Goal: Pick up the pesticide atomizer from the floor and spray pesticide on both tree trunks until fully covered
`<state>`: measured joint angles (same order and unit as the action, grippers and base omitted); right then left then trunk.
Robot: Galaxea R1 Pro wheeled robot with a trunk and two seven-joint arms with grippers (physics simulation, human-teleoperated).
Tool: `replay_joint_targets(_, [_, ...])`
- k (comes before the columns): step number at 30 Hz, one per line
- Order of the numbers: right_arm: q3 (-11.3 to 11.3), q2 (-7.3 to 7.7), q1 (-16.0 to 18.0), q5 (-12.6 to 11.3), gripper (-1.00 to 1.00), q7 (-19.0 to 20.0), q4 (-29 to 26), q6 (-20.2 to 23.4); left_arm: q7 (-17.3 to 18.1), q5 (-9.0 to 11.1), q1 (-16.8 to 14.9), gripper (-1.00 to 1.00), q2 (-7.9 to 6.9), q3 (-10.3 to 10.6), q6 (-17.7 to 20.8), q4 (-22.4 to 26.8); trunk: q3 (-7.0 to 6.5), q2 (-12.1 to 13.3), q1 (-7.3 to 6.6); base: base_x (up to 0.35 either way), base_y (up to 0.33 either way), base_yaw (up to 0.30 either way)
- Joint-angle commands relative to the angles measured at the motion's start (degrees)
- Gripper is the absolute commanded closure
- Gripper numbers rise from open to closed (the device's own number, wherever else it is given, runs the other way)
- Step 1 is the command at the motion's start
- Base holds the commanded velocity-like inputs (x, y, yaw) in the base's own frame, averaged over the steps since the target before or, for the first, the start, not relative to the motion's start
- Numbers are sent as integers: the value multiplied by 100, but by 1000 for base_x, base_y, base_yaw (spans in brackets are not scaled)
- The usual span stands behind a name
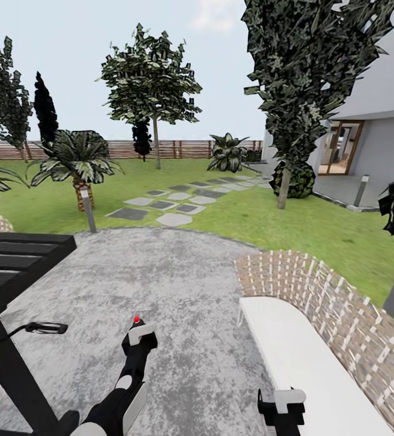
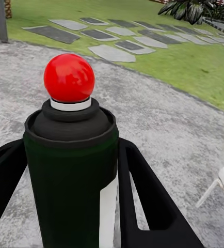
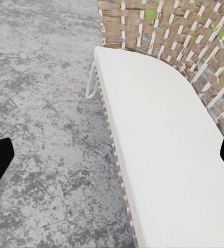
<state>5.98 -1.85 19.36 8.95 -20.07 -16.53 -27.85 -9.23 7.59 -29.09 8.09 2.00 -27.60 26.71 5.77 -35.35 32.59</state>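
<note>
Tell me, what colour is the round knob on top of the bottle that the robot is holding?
Bright red. The knob tops the dark pesticide atomizer, clearest in the left wrist view.

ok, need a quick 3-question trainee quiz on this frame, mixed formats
1. True or false: the left hand is shut on the pesticide atomizer.
2. Multiple choice: what colour is the knob on top of the atomizer? A) green B) red C) white
3. Short answer: what pale object lies below the right hand, beside the curved wicker backrest?

Key: 1 true, both fingers flank the dark bottle in the left wrist view. 2 B. 3 a white bench on the grey paving.
</note>
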Motion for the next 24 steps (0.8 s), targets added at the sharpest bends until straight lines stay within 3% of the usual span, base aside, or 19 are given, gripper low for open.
replay_joint_targets(1, [0,0,0,1,-100,1,0,4,0,-3,0,100,0,1,0,1,0,0,0,349,0,0])
replay_joint_targets(24, [0,-22,2,1,-100,3,1,16,0,-3,0,100,0,2,0,1,0,0,0,349,0,0])
